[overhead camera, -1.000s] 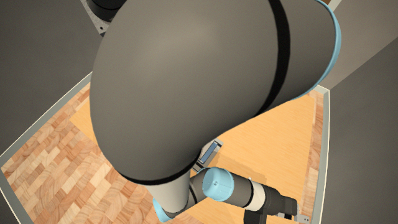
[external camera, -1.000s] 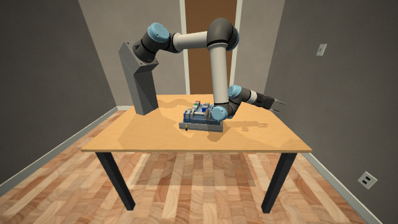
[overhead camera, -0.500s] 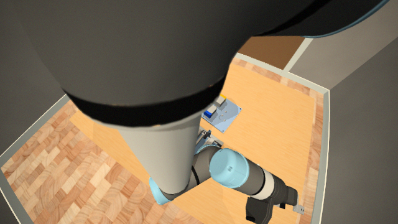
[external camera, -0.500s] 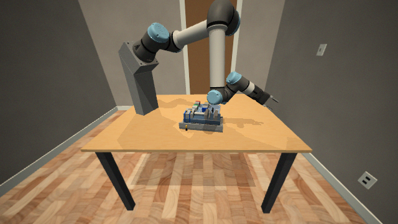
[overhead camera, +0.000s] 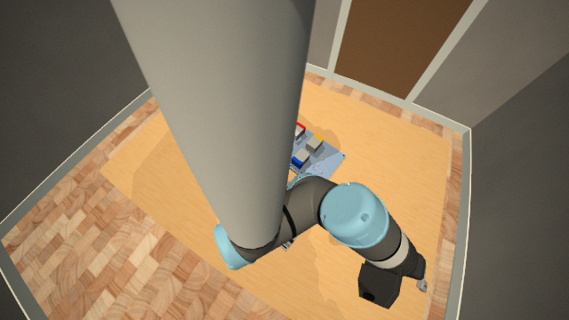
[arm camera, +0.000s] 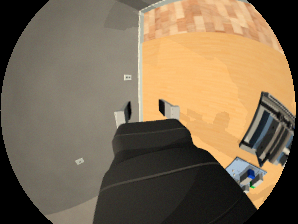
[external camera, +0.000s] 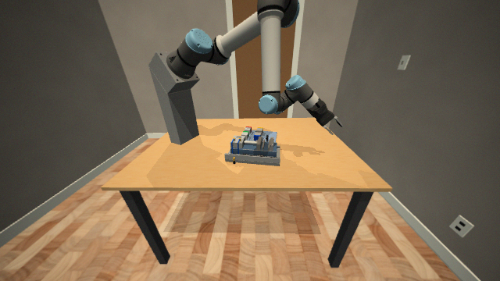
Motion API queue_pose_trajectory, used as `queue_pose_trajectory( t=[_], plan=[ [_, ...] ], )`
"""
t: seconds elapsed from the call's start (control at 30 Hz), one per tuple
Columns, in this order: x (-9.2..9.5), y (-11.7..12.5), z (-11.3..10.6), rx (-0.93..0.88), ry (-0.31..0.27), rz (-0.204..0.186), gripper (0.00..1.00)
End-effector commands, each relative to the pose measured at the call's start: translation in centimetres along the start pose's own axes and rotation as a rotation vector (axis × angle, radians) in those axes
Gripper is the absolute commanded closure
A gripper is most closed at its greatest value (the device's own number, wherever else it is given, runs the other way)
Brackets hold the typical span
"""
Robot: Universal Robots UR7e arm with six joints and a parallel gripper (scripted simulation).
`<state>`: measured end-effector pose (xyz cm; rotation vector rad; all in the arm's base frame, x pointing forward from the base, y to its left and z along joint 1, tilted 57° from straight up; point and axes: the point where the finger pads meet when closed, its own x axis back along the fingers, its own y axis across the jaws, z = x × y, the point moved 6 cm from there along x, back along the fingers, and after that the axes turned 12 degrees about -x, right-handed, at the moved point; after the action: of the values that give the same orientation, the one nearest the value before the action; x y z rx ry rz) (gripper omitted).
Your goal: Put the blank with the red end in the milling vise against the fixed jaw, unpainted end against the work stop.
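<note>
Open hand must come round above the red-ended blank

The hand is spread, with nothing between its fingers, and stands near the right side of the desk. I judge the step is approaching the blank with the red end, which lies on the plate. It is better to travel high over the vise, point the fingers down, then descend slowly, without pushing the yellow-ended blank. The wanted blank looks like a grey block, its painted end bright red; in the top view the arm partly hides it.
</note>
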<state>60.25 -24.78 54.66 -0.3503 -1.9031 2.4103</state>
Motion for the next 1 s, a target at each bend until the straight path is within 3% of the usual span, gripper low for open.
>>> queue_pose_trajectory(
  t=[0.0, 0.1, 0.27, 0.67, 0.83, 0.97],
  plan=[
    [0.2, -0.2, -0.2, -0.005, 0.01, -0.019, 0.0],
    [0.2, -0.2, -0.2, -0.005, 0.01, -0.019, 0.0],
    [2.6, 0.3, -2.6, -0.073, 0.083, -0.217, 0.0],
    [2.6, 0.3, -2.6, -0.073, 0.083, -0.217, 0.0],
    [4.7, 0.9, -4.9, -0.142, 0.158, -0.415, 0.0],
    [4.7, 0.9, -4.9, -0.142, 0.158, -0.415, 0.0]
  ],
)
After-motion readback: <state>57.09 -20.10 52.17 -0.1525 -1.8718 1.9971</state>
